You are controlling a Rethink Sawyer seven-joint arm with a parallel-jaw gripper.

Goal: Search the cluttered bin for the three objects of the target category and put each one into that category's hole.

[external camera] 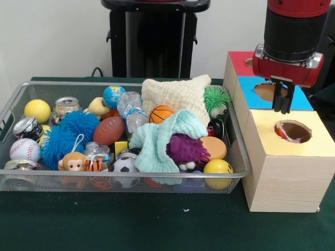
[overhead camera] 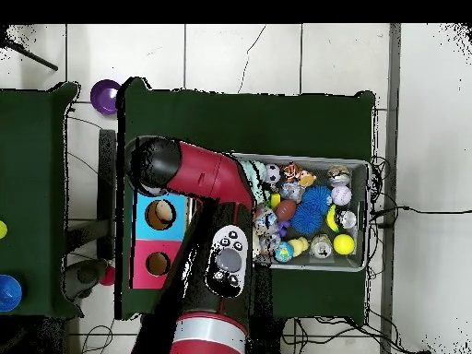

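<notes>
My gripper (external camera: 283,107) hangs over the wooden box (external camera: 285,180), between its blue hole (external camera: 267,91) and its yellow hole (external camera: 293,130). The two dark fingers are shut together with nothing between them. A red and white crumpled rim shows inside the yellow hole. Crushed cans (external camera: 66,105) (external camera: 26,126) (external camera: 19,165) lie at the left of the wire bin (external camera: 78,83). In the overhead view the arm (overhead camera: 212,180) covers the gripper and the box's yellow end; the blue hole (overhead camera: 159,214) and red hole (overhead camera: 158,264) show.
The bin also holds a baseball (external camera: 24,149), football (external camera: 109,130), basketball (external camera: 161,113), yellow balls (external camera: 37,111) (external camera: 218,167), blue spiky balls (external camera: 68,133), a purple furry toy (external camera: 187,150), a green one (external camera: 216,100), a clear bottle (external camera: 131,107) and two cloths (external camera: 175,94) (external camera: 157,141).
</notes>
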